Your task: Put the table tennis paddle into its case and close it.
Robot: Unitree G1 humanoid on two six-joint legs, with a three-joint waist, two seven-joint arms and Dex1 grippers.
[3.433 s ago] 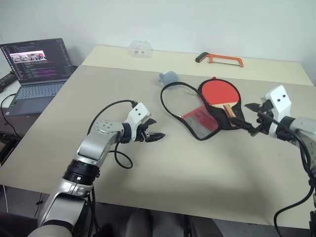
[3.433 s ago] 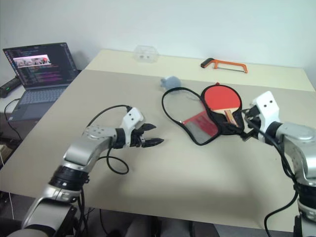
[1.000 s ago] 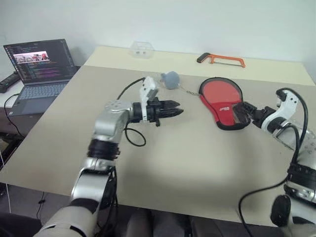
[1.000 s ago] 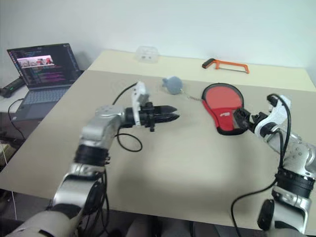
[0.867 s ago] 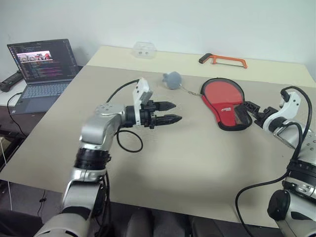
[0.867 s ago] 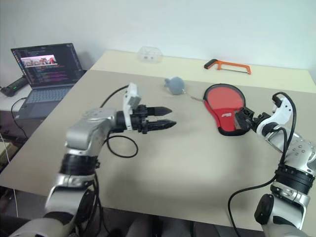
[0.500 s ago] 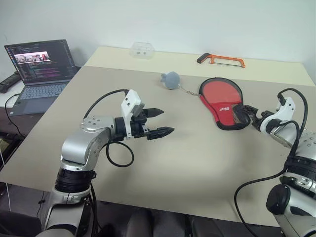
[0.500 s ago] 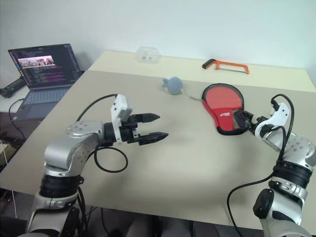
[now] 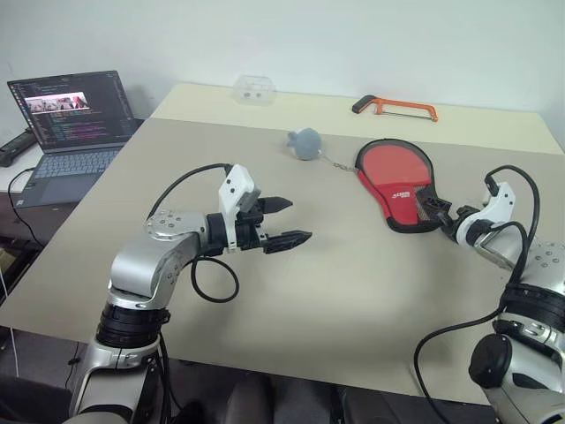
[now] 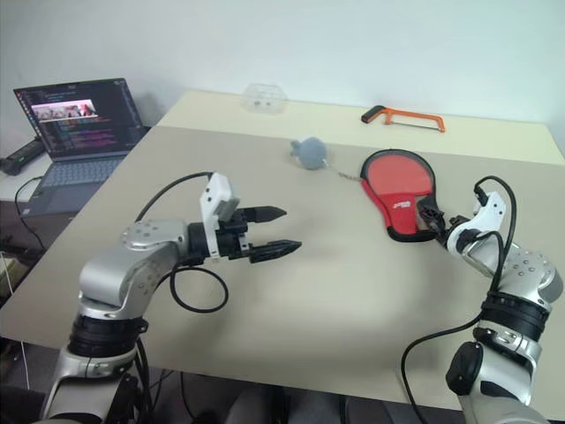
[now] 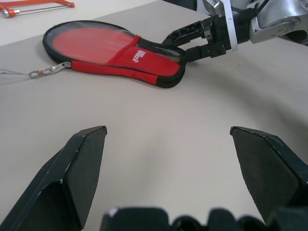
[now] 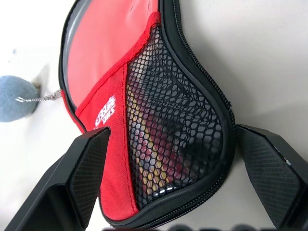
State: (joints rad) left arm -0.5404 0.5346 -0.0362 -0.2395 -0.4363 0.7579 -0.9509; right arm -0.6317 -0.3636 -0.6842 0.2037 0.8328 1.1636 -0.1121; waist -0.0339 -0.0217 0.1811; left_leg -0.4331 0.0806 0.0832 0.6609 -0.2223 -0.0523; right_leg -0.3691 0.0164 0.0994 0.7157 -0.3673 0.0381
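The case (image 9: 397,179) lies flat on the table, closed, red side and black mesh pocket (image 12: 168,139) up. The table tennis paddle is hidden. My right gripper (image 9: 434,210) is at the case's narrow end; in the right wrist view its open fingers (image 12: 89,168) stand one on each side of that end. The left wrist view shows that gripper (image 11: 192,41) reaching in to the case (image 11: 110,53). My left gripper (image 9: 298,220) hovers open over the middle of the table, well left of the case, with nothing between its fingers.
A grey ball (image 9: 306,143) on a thin chain is clipped to the case's round end. At the table's far edge lie an orange hacksaw (image 9: 395,107) and a clear plastic box (image 9: 253,88). An open laptop (image 9: 66,124) stands off the left side.
My left gripper has opened and risen over the table's middle. The right gripper has sunk a little at the case's narrow end. Earlier the case lay open; now it is closed.
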